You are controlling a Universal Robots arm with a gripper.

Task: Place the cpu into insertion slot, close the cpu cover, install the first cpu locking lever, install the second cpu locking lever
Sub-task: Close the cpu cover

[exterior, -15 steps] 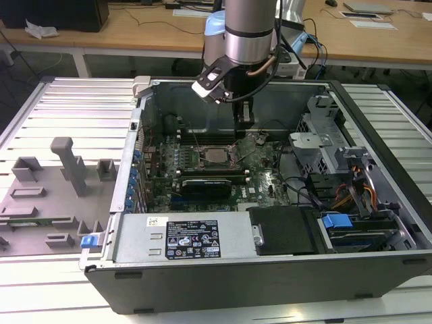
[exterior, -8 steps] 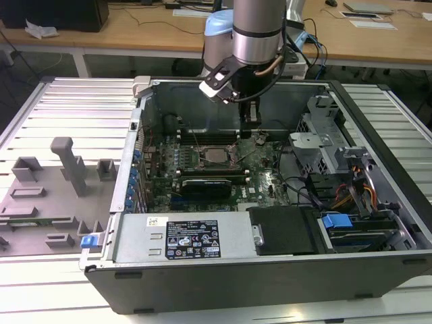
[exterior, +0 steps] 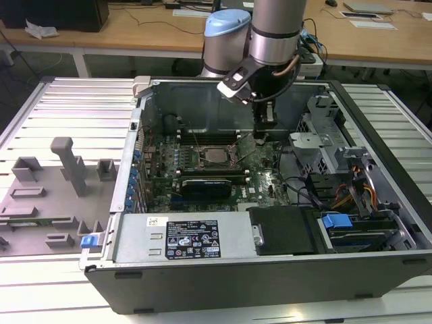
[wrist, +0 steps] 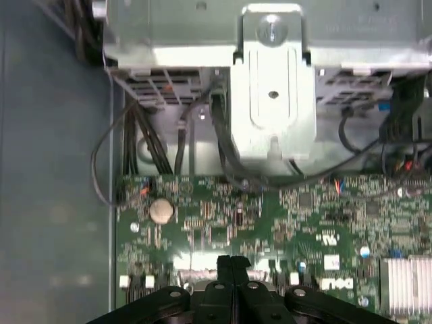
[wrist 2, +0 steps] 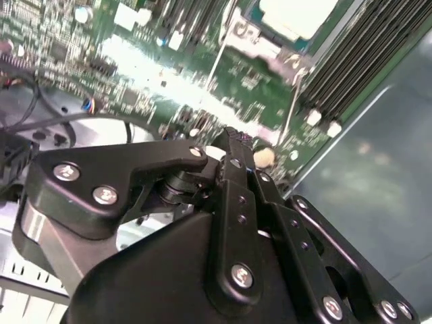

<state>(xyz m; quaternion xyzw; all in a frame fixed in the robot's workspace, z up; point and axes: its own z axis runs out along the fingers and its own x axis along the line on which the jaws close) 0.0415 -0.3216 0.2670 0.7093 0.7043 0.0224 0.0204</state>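
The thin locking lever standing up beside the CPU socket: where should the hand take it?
Probably at the free upper end of the locking lever, coming from above. It is a thin wire rod tilted up off the board, its foot by the insertion slot, with memory slots close alongside.

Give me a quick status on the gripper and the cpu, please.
Gripper shut, fingers together, holding nothing, low over the motherboard. Cpu seated in the insertion slot. Thin lever rod stands beside the fingers.
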